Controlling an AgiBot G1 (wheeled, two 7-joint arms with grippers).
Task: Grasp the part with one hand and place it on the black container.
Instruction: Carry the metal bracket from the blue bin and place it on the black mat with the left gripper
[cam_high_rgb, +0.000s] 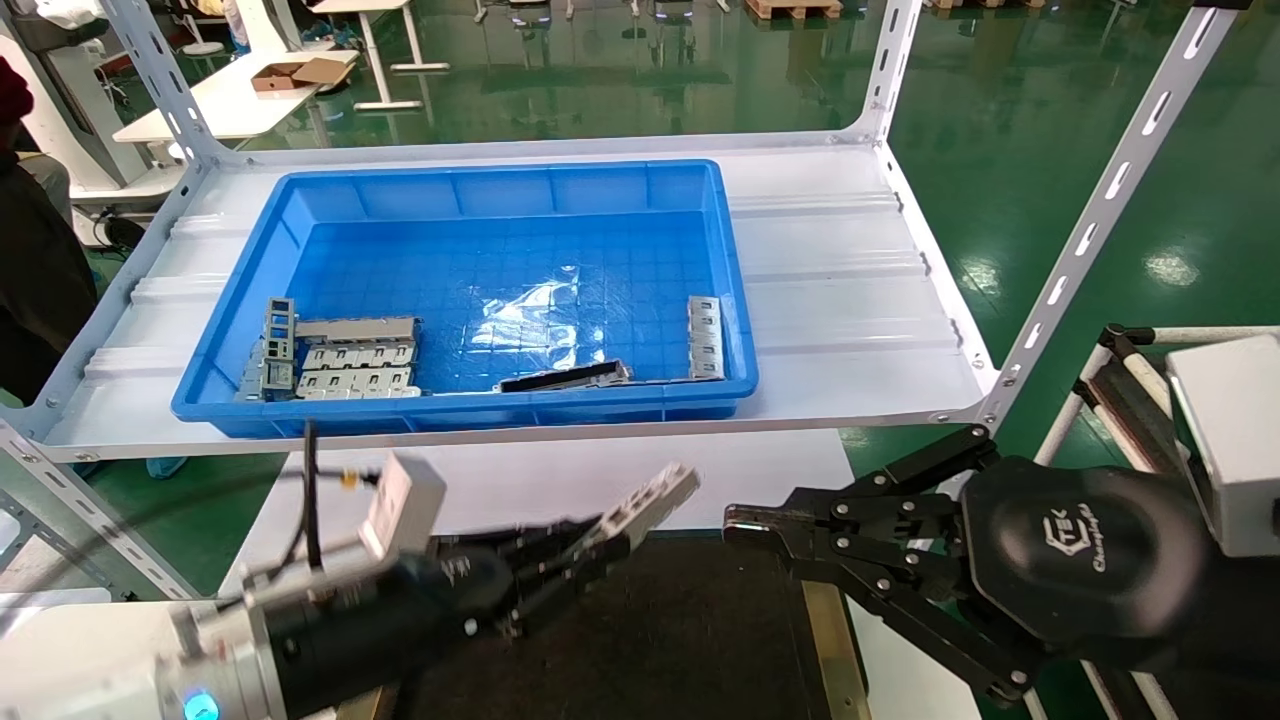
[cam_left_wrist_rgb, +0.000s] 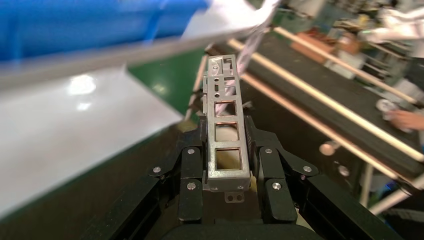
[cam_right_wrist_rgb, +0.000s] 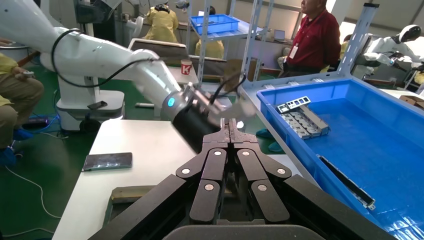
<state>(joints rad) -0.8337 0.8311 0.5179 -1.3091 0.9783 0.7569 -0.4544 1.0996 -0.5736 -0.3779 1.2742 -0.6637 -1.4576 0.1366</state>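
My left gripper (cam_high_rgb: 590, 548) is shut on the part (cam_high_rgb: 648, 505), a narrow silver-grey bar with square windows that sticks up and to the right out of the fingers. It hangs above the far middle portion of the black container (cam_high_rgb: 690, 640), just in front of the shelf edge. In the left wrist view the part (cam_left_wrist_rgb: 223, 82) sits clamped between the two fingers of that gripper (cam_left_wrist_rgb: 226, 150), its perforated end pointing away. My right gripper (cam_high_rgb: 745, 525) hovers over the container's right edge, shut with nothing in it; its pressed-together tips (cam_right_wrist_rgb: 229, 127) point at the left arm.
A deep blue bin (cam_high_rgb: 720, 260) stands on the white shelf (cam_high_rgb: 850, 290) behind the container, holding several grey brackets (cam_high_rgb: 340, 360), a flat dark strip (cam_high_rgb: 565, 377) and another windowed bar (cam_high_rgb: 705, 337). Slanted shelf uprights (cam_high_rgb: 1100, 200) flank the right. A phone (cam_right_wrist_rgb: 107, 161) lies on the white table.
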